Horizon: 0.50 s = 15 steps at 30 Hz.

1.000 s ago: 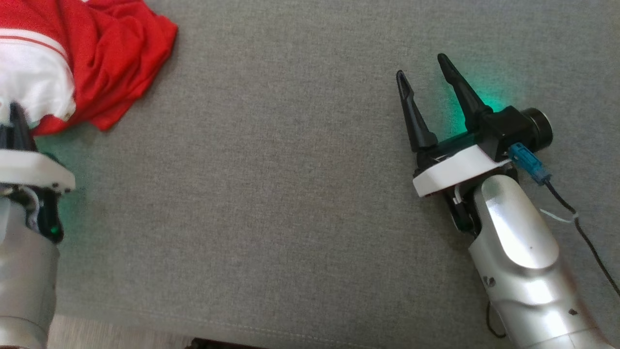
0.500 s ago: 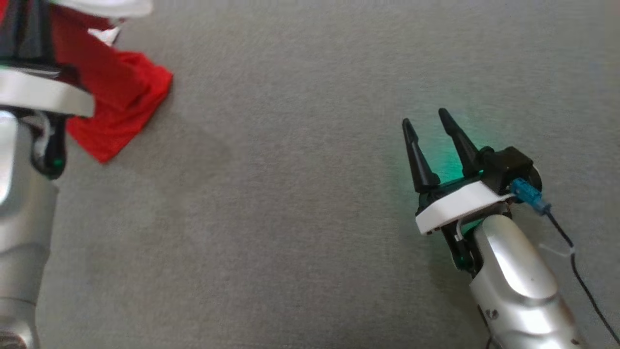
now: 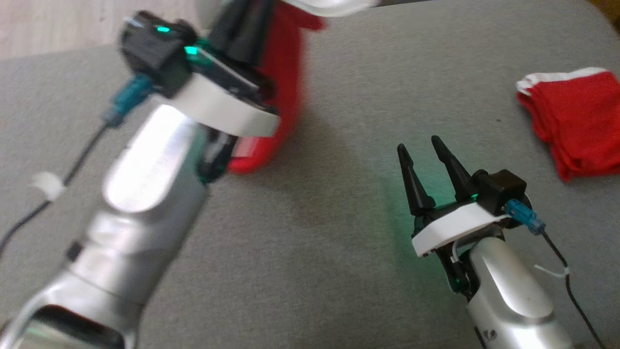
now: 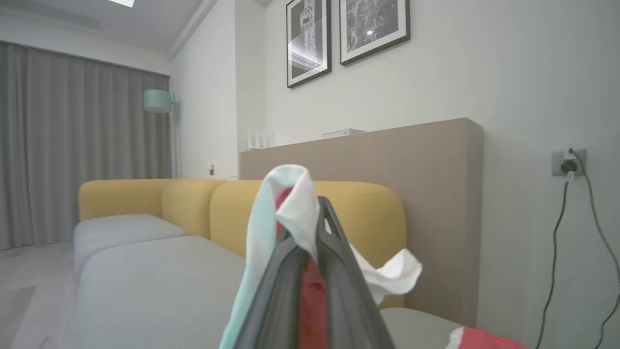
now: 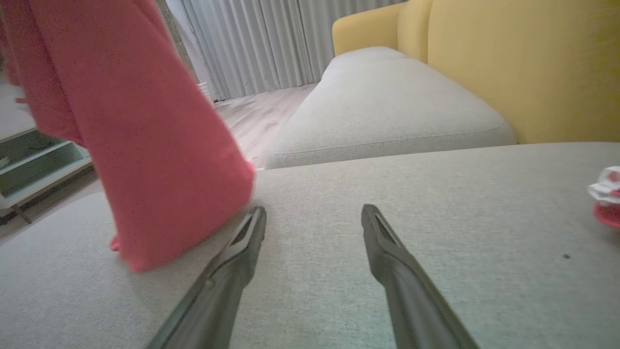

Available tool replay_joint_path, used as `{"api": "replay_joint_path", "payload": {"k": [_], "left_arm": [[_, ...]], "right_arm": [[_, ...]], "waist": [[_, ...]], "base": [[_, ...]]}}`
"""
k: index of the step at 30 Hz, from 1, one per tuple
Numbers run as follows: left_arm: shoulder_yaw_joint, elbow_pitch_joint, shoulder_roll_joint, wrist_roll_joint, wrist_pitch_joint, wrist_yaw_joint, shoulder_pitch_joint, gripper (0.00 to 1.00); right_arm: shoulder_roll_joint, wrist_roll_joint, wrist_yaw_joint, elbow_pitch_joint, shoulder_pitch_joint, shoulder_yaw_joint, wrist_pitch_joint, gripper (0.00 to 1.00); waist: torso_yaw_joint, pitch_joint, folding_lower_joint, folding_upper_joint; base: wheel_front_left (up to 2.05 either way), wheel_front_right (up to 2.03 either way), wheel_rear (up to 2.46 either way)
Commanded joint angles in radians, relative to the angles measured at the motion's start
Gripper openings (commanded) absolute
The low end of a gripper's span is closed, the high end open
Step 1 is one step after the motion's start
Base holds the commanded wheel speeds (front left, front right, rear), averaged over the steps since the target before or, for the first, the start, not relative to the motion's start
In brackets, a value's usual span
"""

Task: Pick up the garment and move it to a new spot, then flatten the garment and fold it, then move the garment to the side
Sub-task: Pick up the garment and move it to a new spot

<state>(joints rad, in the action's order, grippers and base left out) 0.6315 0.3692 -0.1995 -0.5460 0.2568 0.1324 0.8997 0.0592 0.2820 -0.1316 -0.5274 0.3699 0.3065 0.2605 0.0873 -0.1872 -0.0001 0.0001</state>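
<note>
Left gripper (image 4: 312, 228) clamped the garment (image 3: 286, 72) by its white trim, soft, light cloth hanging limp over the cushion (image 3: 310, 252), where the right gripper (image 3: 418, 145) gaped, its likeliest hold the loose hem.

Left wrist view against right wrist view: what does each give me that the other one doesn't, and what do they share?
Left wrist view: the left pincer shut on the garment, white and red cloth pinched in it, with framed pictures and a wall socket behind.
Right wrist view: the right pincer open above the grey cushion, and how the garment hangs, a long red drape whose lower end reaches the cushion or nearly so.
Shared: the garment, the yellow sofa back, the curtains, and a second red cloth at the edge.
</note>
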Motion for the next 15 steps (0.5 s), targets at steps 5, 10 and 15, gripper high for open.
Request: {"api": "replay_joint_path", "payload": {"k": [5,10,15], "left_arm": [[-0.014,0.007,0.076,-0.016,0.005,-0.002,-0.013,0.00],[-0.029,0.078,0.100,0.029,0.005,-0.003,-0.096,1.00],[-0.115,0.133,0.105,0.107,0.005,-0.028,-0.241,1.00]], "right_arm": [[-0.009,0.011,0.001,0.028,-0.009,0.007,0.001,1.00],[-0.009,0.008,0.001,0.026,-0.017,-0.006,0.001,1.00],[-0.009,-0.001,0.001,0.020,-0.023,-0.032,0.001,1.00]], "waist": [[0.050,0.024,0.0001,-0.0001],[0.038,0.029,0.0001,-0.0001],[0.003,0.041,0.0001,-0.0001]], "base": [[0.00,0.00,0.00],[0.00,0.00,0.00],[0.00,0.00,0.00]]}}
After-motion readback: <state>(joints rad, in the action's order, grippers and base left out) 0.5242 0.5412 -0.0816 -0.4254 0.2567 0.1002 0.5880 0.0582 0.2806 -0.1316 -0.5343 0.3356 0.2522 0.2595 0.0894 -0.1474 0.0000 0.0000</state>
